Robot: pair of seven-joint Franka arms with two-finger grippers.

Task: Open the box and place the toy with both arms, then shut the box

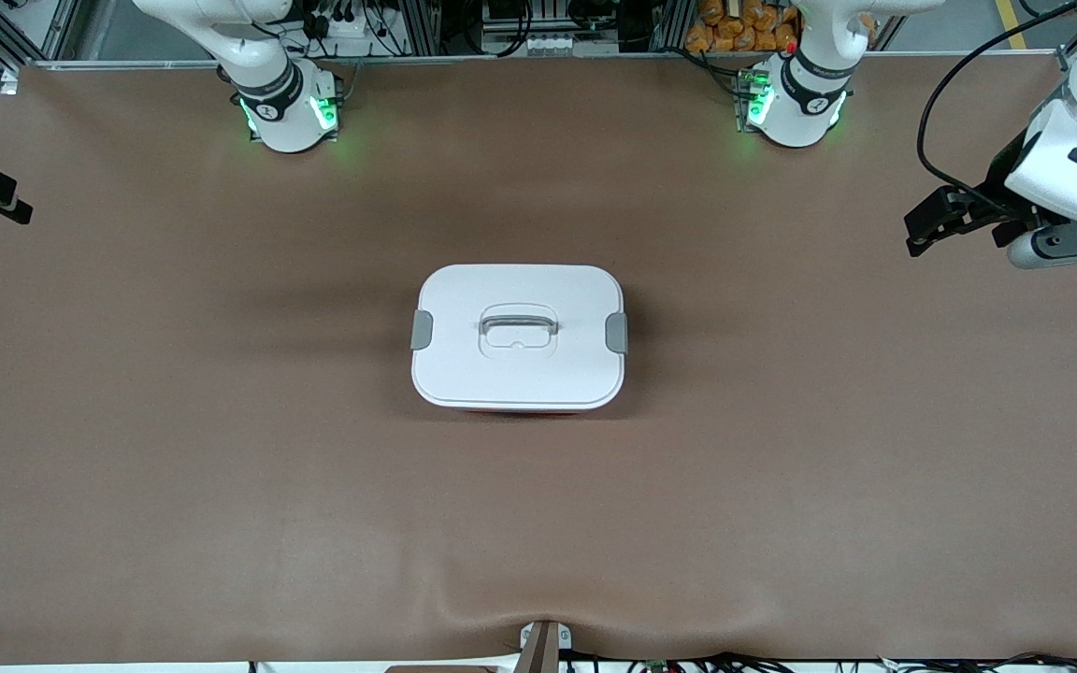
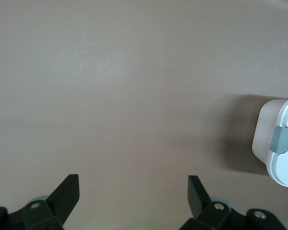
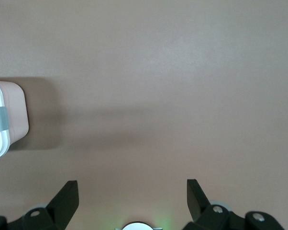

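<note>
Brown table (image 1: 221, 449) cloth fills most of what we see, and it is the biggest thing. On it, about midway between the two arms, sits the white box (image 1: 518, 338). Its lid is on, flat and square, with a grey clip at each short end and a handle (image 1: 518, 326) lying flat in the middle of the lid. The long way of the box runs from one arm's end of the table to the other, so each clip faces one arm.

No toy shows anywhere. The lid hides the inside of the box, so I cannot tell if the toy is in there. A shut box with no toy around would fit a job about to start, or a job all done.

The left tool (image 2: 133, 194) hangs in the air well away from the box, toward the left arm's end of the table. Its fingers are spread wide and hold nothing.

The right tool (image 3: 132, 199) waits well away from the box toward the right arm's end, fingers also spread wide and holding nothing. Both look about as far from the box.
</note>
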